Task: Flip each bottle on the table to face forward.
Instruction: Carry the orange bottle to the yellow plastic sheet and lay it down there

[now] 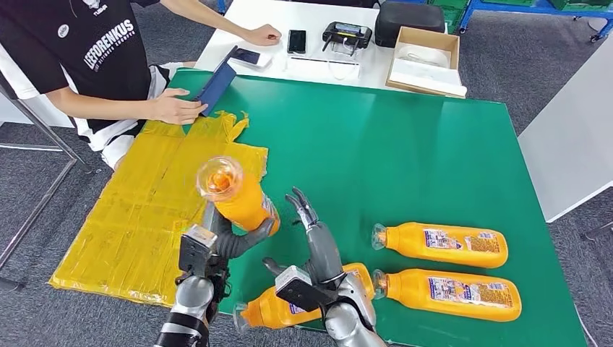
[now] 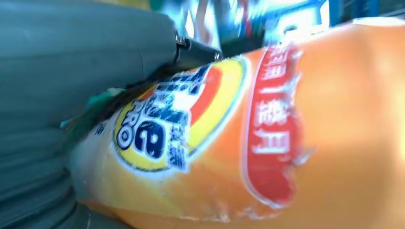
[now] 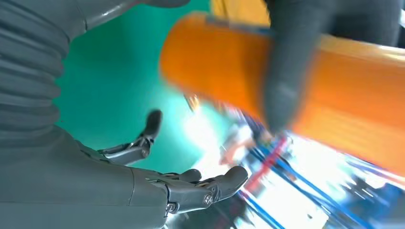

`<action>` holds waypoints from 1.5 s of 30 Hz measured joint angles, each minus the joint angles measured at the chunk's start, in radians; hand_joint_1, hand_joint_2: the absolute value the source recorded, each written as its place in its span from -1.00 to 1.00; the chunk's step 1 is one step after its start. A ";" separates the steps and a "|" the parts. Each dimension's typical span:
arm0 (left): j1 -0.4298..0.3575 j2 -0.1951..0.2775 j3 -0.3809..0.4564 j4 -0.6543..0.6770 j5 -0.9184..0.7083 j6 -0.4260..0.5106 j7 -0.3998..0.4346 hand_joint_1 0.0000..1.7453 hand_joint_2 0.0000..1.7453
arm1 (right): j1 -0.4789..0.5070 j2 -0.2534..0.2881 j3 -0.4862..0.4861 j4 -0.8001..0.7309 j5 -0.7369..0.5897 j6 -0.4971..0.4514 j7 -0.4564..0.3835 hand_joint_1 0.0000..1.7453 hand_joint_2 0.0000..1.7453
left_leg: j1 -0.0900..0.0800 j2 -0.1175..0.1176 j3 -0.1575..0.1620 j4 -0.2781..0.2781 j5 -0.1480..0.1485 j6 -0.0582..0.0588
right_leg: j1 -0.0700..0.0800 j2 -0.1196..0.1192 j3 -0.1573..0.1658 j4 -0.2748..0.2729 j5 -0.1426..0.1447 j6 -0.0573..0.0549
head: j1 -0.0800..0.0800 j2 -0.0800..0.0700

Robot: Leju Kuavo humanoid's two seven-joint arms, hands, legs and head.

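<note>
Head view, left to right: a seated person rests one hand on a blue case at the far left corner of the green table; a yellow sheet covers the table's left side. The left hand grips an orange bottle, lifted clear of the table with its cap toward the camera. The right hand, fingers spread and empty, hovers beside it above a lying bottle. Two more bottles lie to the right.
</note>
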 joint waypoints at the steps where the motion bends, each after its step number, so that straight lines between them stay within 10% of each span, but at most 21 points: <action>1: -0.002 0.003 -0.004 -0.020 -0.070 0.062 0.007 1.00 1.00 | 0.013 -0.003 -0.002 -0.053 0.008 -0.001 0.006 -1.00 1.00 | 0.000 0.000 0.000 0.000 0.000 0.000 | 0.000 0.000 0.000 0.000 0.000 0.000 | 0.000 0.000; 10: -0.091 0.061 -0.048 -0.059 -0.717 0.442 0.216 1.00 1.00 | 0.103 -0.030 0.025 -0.427 0.111 -0.095 0.055 -1.00 1.00 | 0.000 0.000 0.000 0.000 0.000 0.000 | 0.000 0.000 0.000 0.000 0.000 0.000 | 0.000 0.000; 17: -0.317 0.197 -0.260 0.330 -1.178 0.603 0.838 1.00 1.00 | 0.107 -0.078 0.134 -0.546 0.279 -0.176 0.131 -1.00 1.00 | 0.000 0.001 0.001 0.000 0.001 0.000 | 0.000 0.000 0.001 0.000 0.001 0.000 | 0.000 0.000; 30: -0.450 0.318 -0.300 0.793 -1.177 0.578 0.861 1.00 1.00 | 0.124 -0.178 0.184 -0.614 0.271 -0.242 0.135 -1.00 1.00 | 0.001 0.000 0.000 0.000 0.001 0.000 | 0.001 0.000 0.001 0.001 0.000 -0.001 | 0.000 0.000; 45: -0.517 0.336 -0.203 0.910 -1.178 0.502 0.959 1.00 1.00 | 0.129 -0.199 0.185 -0.580 0.371 -0.184 0.168 -1.00 1.00 | 0.002 0.000 0.002 0.000 0.001 -0.001 | 0.001 0.000 0.003 0.001 0.000 -0.001 | 0.000 0.000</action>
